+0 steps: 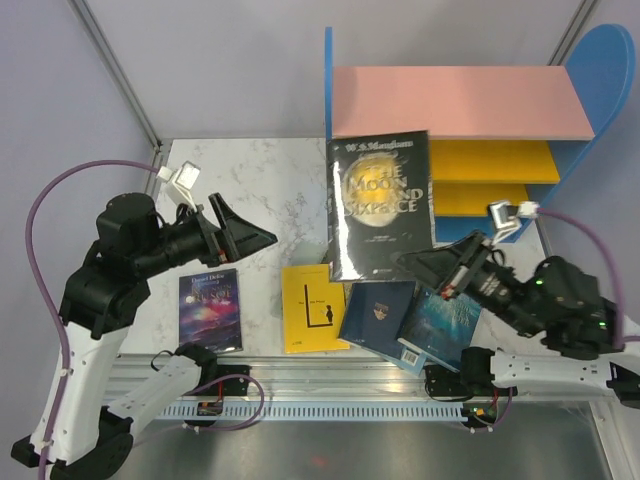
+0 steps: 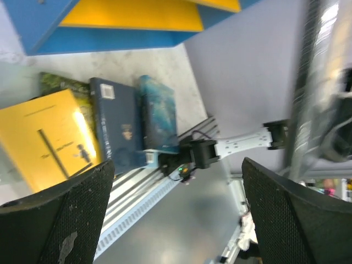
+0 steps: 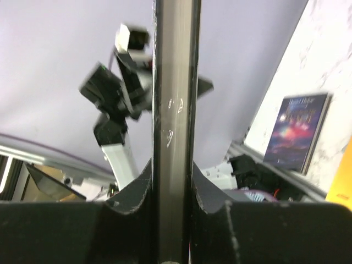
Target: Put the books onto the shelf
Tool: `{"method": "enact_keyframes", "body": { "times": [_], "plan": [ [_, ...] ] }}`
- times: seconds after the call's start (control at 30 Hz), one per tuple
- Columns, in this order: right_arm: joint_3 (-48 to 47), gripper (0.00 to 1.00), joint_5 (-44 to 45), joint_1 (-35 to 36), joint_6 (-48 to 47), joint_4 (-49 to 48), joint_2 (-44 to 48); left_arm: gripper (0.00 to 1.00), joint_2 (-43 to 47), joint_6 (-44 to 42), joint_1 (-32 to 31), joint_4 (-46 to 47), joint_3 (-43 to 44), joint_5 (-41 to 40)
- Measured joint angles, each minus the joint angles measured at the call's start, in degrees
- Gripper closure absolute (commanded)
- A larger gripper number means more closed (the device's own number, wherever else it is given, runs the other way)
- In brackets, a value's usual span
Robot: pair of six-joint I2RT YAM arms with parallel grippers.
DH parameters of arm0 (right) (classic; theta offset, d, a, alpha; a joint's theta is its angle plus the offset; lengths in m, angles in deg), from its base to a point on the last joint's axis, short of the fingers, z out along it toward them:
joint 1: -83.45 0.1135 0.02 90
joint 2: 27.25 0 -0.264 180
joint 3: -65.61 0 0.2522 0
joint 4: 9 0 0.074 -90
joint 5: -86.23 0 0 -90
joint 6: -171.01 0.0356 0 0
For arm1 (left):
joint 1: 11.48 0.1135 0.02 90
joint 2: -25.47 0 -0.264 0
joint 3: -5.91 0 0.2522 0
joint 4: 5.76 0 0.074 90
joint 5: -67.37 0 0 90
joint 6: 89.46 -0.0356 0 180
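Right gripper [image 1: 405,260] clamping the black moon book [image 1: 380,205] upright before the shelf [image 1: 450,100]

The book is hanging above the marble table [image 1: 270,190], pinched at its near right corner, its cover overlapping the shelf's left side. The left gripper [image 1: 255,235] is hovering at the left with fingers spread wide, holding nothing. Five books are lying flat along the near edge, left to right: purple book [image 1: 210,308], yellow book [image 1: 312,308], green book partly under it, navy book [image 1: 378,315], teal book [image 1: 445,320].
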Motion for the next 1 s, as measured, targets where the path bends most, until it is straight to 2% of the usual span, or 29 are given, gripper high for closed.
{"method": "enact_keyframes", "body": {
  "times": [0.13,0.27,0.37,0.53,0.77,0.83,0.87,1.0],
  "plan": [
    [-11.0,1.00,7.3,-0.1,-2.4,9.0,2.2,0.02,1.1,-5.5,0.0,-8.5,1.0,-2.5],
    [-21.9,1.00,13.1,-0.1,-4.5,13.8,-0.5,0.05,3.3,-7.8,0.0,-13.9,0.9,-4.0],
    [-29.9,1.00,17.9,-0.1,-7.7,18.3,-5.7,0.06,3.6,-8.9,0.0,-16.7,0.9,-5.6],
    [-44.3,1.00,23.9,-0.2,-13.7,27.4,-19.9,0.08,2.1,-10.8,0.0,-21.2,0.9,-8.2],
    [-51.2,1.00,31.2,-1.1,-21.3,36.5,-32.7,0.10,2.7,-11.3,0.0,-24.2,-0.3,-10.1],
    [-57.1,1.00,29.4,-5.2,-23.2,38.2,-37.2,0.10,3.4,-11.3,0.0,-24.9,-1.0,-10.4],
    [-59.7,1.00,25.8,-9.9,-23.7,38.5,-39.1,0.11,3.6,-11.3,0.0,-25.2,-1.1,-10.4],
    [-62.2,1.00,8.3,-35.9,-23.4,37.2,-42.4,0.11,4.0,-11.3,0.0,-26.1,-1.1,-10.7]
  ]
}}
